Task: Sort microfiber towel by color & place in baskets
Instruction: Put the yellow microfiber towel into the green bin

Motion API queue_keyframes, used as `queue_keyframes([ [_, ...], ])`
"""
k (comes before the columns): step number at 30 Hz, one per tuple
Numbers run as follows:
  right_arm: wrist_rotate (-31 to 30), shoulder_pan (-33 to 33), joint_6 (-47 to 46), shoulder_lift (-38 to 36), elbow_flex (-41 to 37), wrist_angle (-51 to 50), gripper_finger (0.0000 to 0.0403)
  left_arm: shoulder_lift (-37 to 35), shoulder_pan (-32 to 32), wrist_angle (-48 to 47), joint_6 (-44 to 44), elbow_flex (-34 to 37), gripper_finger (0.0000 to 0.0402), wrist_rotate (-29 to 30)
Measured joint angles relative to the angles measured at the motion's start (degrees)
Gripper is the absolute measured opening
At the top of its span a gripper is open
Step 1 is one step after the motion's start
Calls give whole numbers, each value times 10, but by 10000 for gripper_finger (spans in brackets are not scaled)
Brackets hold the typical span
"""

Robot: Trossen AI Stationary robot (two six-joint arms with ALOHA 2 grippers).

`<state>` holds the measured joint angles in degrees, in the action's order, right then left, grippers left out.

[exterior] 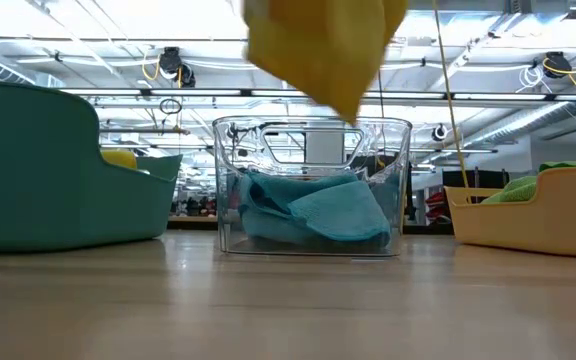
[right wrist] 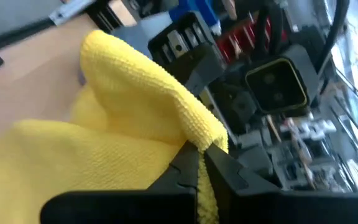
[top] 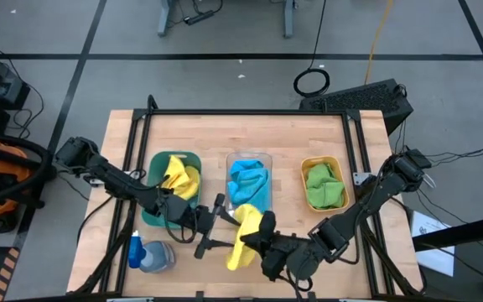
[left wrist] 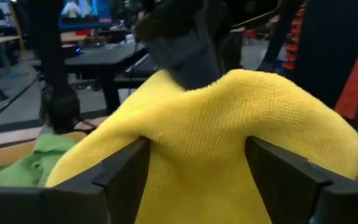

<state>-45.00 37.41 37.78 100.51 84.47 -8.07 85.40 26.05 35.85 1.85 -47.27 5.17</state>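
At the bench's front left corner lies a spray bottle (top: 148, 254). Behind it stands the green basket (top: 154, 214) with a yellow towel (top: 179, 176) inside. The left gripper (top: 218, 225) reaches in from the left, near the front edge, its fingers (left wrist: 122, 180) spread wide on either side of a second yellow towel (top: 246, 237) without pinching it. That towel hangs clear of the bench in front of the clear basket (top: 250, 158), which holds a blue towel (top: 248, 183). The right gripper (top: 261, 242) comes in from the front right, its fingers (right wrist: 188, 171) clamped together on the hanging towel's top fold. Toward the right edge the orange basket (top: 309, 163) holds a green towel (top: 324, 186).
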Motion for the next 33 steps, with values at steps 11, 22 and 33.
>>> queue_keyframes([
  [11,140,-68,22,0,0,29,3,55,14,61,19,0,237,-3],
  [22,90,-69,-89,-4,0,27,77,31,18,37,34,0,22,17],
  [33,-41,-10,-339,-24,1,-188,195,-43,48,-81,75,0,12,111],
])
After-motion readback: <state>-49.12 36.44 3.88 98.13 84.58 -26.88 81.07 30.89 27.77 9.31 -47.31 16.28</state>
